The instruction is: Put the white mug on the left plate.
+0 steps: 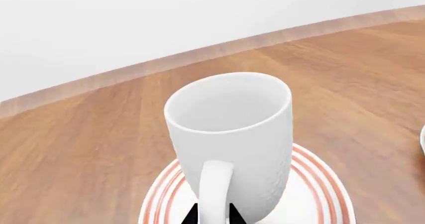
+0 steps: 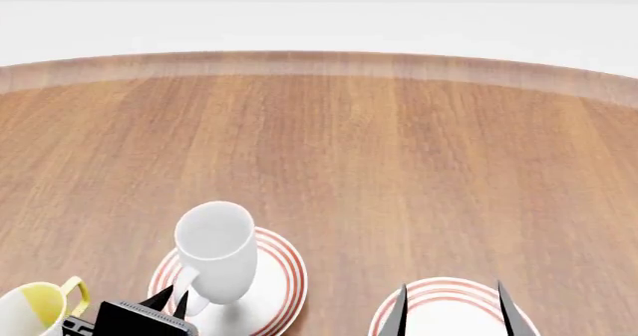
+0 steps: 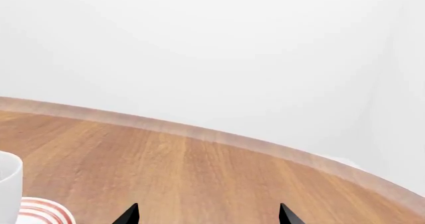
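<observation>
Two black fingers of the left gripper (image 2: 169,300) stand either side of the white mug's (image 2: 217,249) handle, apparently gripping it; mug is held tilted just over the left plate (image 2: 281,276). Right gripper (image 2: 450,300) hangs open, well apart.

We see a broad wooden desk (image 2: 399,164) filling most of the head view — warm brown boards with the grain running away from us. Its far edge (image 2: 329,63) curves gently and carries a paler strip of wood. Behind it stands a plain white wall (image 3: 219,50), bare and evenly lit — soft, diffuse light with only faint shadows on the desk surface.
</observation>
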You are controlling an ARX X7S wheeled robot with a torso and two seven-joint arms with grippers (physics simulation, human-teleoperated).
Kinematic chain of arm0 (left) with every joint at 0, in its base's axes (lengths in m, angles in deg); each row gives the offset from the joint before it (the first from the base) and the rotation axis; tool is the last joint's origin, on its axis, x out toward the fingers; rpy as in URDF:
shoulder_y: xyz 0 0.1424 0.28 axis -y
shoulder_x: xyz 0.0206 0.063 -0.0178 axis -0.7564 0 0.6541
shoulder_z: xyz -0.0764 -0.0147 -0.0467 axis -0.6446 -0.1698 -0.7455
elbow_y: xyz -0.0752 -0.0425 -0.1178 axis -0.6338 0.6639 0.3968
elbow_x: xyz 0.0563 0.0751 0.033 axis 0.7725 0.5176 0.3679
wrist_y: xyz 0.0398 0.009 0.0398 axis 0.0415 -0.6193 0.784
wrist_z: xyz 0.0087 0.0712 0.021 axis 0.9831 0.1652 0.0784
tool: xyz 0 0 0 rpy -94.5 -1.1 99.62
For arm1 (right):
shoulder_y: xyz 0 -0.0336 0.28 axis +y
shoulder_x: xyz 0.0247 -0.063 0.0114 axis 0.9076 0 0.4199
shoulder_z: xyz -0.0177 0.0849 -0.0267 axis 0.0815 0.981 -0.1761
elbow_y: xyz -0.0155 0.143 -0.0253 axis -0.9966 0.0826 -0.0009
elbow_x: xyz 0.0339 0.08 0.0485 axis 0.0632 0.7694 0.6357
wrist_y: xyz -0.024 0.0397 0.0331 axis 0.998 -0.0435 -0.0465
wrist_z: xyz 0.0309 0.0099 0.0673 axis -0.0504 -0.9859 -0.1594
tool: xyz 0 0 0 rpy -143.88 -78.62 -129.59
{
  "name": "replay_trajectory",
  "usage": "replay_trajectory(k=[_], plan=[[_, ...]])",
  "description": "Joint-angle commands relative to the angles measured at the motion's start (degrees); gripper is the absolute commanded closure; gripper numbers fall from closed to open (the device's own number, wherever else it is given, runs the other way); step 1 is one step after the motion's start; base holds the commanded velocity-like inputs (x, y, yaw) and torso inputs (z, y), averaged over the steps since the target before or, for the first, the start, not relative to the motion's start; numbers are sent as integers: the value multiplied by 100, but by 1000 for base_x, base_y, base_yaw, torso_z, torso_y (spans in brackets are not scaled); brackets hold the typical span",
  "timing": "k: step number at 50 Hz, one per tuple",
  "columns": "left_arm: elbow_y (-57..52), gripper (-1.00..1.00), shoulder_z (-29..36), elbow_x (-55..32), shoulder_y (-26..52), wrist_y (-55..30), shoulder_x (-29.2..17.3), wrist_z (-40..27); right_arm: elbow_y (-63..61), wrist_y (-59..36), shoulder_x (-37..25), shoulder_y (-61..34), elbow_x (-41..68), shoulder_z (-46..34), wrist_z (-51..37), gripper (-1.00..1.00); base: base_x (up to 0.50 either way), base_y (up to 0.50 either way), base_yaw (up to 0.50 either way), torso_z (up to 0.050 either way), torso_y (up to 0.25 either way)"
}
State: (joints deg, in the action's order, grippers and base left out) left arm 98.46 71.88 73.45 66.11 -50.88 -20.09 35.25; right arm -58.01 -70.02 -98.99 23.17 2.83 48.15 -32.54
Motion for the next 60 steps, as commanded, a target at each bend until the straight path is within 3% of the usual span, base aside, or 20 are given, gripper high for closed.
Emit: replay_trajectory(k=[1,22,23,37,60], plan=[[313,100,-29,-144,184,75,137,35,-42,-16,-23,5,21,3,-20,-100,0,0,0,0,0],[1116,100,-58,-244,496,413,328,92,-31,1,-49,2,41,-7,-49,-100,0,0,0,0,0],[1154,-100,-58,-228,503,432,334,54,-23,5,-51,3,33,-17,-48,-100,0,0,0,0,0],[684,-100,-16,-266,353,224,227,-14,-12,0,-71,-17,21,-41,-67,-100,0,0,0,0,0],[-1846,-100,24,-464,-363,-814,-296,-323,7,-53,-56,-115,24,-95,-95,-100,0,0,0,0,0]])
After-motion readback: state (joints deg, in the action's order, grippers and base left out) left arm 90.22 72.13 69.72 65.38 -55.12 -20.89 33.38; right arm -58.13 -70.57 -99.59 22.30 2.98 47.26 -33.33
